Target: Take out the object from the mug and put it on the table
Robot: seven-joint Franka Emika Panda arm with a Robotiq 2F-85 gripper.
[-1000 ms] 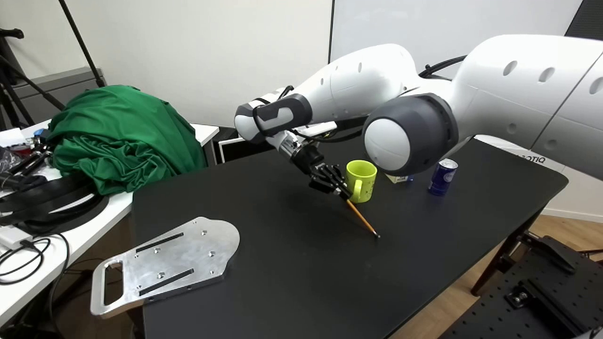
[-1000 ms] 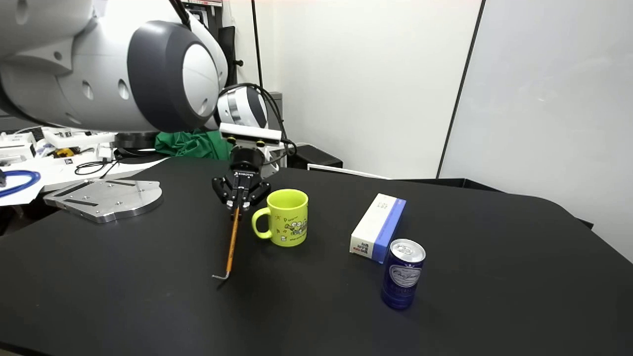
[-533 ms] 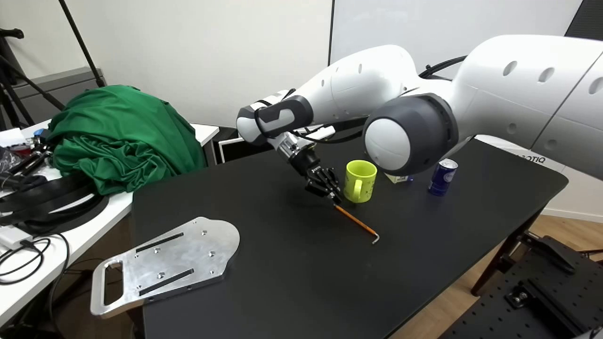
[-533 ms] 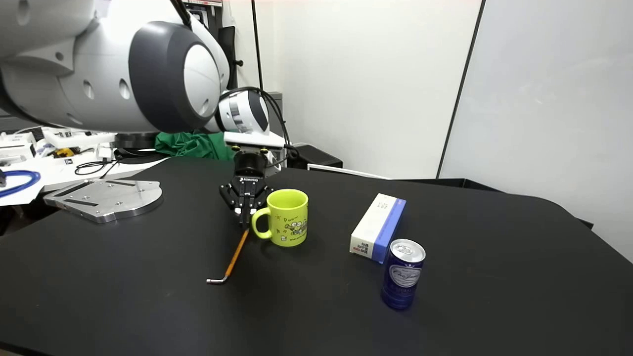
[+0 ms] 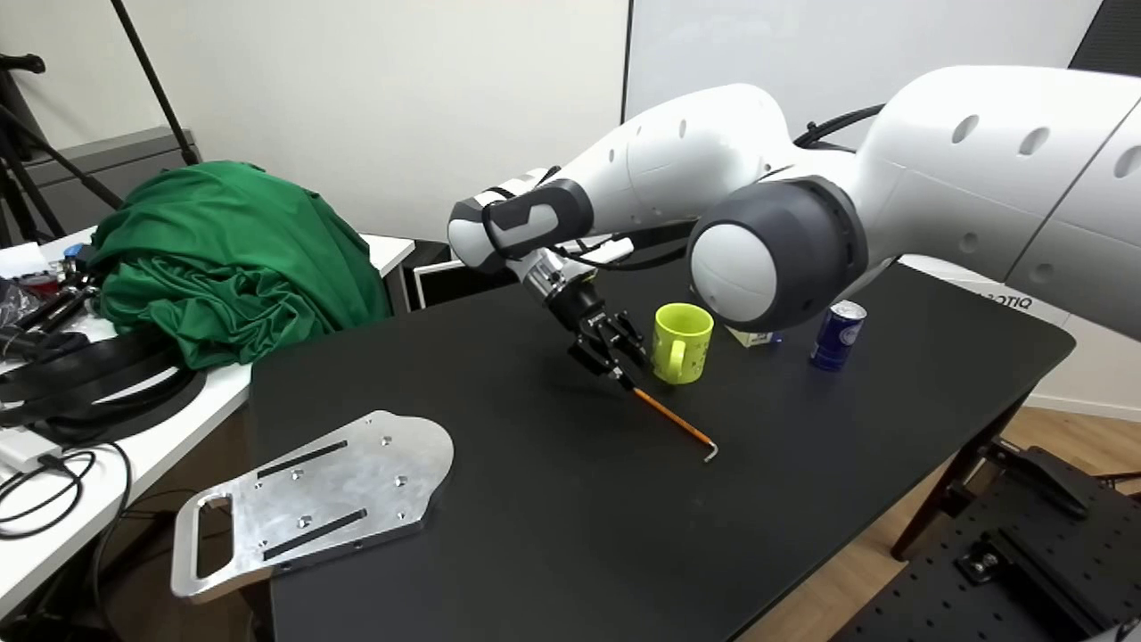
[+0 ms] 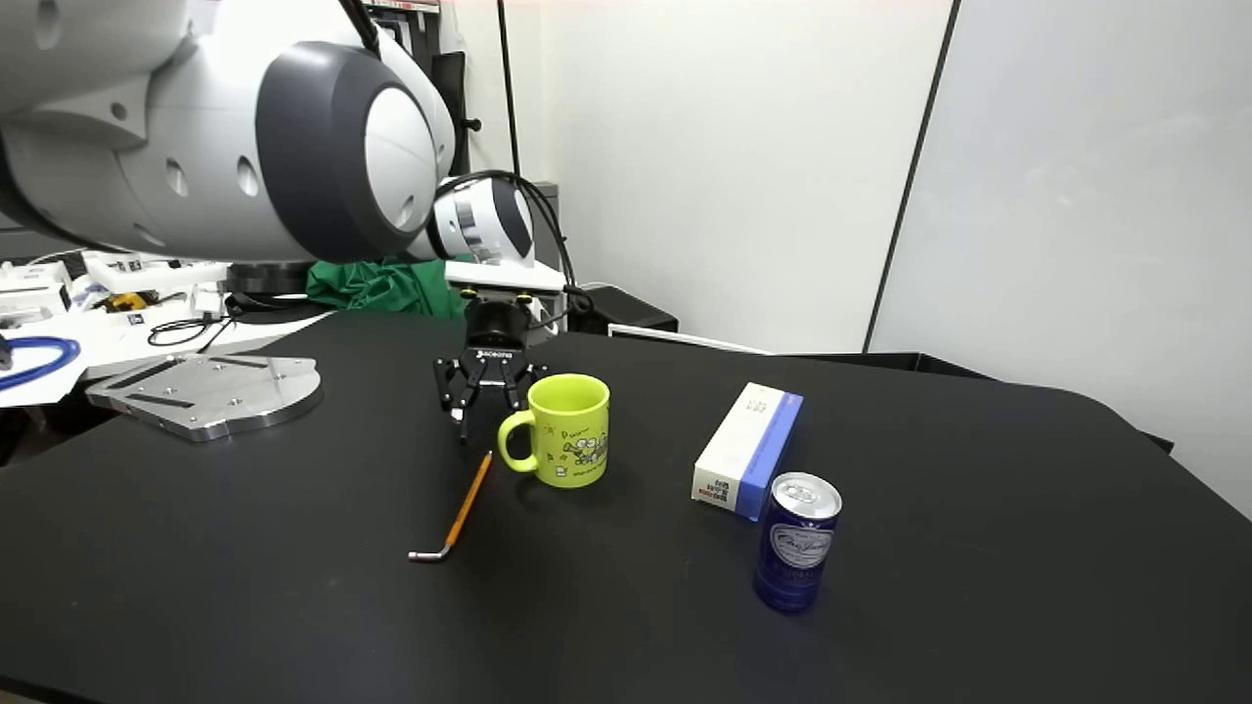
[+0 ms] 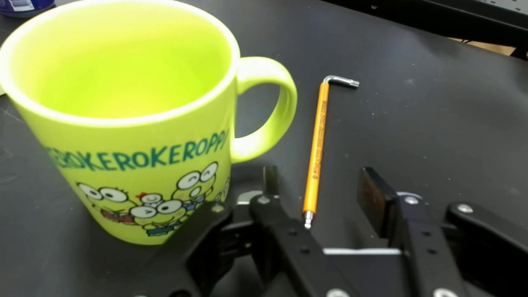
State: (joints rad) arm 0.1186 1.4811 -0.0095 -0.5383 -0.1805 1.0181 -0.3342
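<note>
The object is a thin orange stick with a bent silver end (image 5: 675,416) (image 6: 469,501) (image 7: 317,144). It lies on the black table (image 5: 535,517) (image 6: 293,616) (image 7: 412,123). The yellow-green mug (image 5: 682,348) (image 6: 572,435) stands upright beside it; its inside looks empty in the wrist view (image 7: 123,142). My gripper (image 5: 636,371) (image 6: 491,418) is open, low over the table beside the mug's handle side. In the wrist view the fingers (image 7: 318,185) are spread on either side of the stick's near end, not touching it. The mug partly hides one finger in an exterior view.
A white-and-blue box (image 6: 745,450) and a dark blue can (image 6: 797,543) stand beyond the mug. A flat metal plate (image 5: 339,490) lies at the table's edge. A white desk with a green cloth (image 5: 232,259) adjoins the table.
A second ago the gripper was shut on the stick with it tilted; it then lowered, and the stick came down onto the table. The fingers have now opened and the stick is released.
</note>
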